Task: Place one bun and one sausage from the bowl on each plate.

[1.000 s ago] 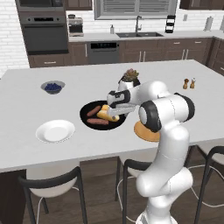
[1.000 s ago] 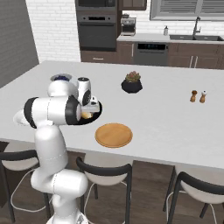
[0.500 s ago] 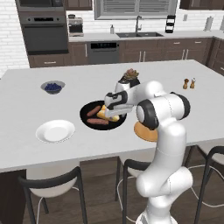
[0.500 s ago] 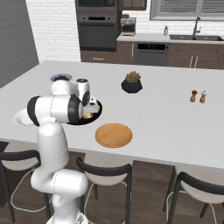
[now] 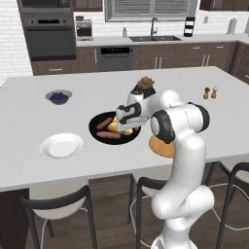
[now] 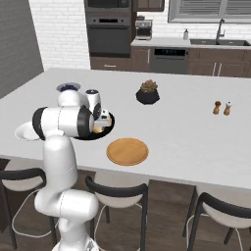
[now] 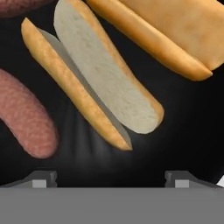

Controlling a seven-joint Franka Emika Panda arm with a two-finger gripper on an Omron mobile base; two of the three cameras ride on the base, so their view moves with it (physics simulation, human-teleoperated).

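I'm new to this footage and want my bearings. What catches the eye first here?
The white arm bends over the glossy black bowl near the island's middle, its open gripper just above a split bun, with a sausage beside it. The white plate sits to the bowl's left in the left base view, and the tan wooden plate lies near the island's front edge.

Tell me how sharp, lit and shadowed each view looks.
Hand view: close and soft-edged; the split bun casts a faint grey sheen on the glossy black bowl. Left base view: even light, mild blur, no clear shadow under the white plate. Right base view: equally flat, no glare.
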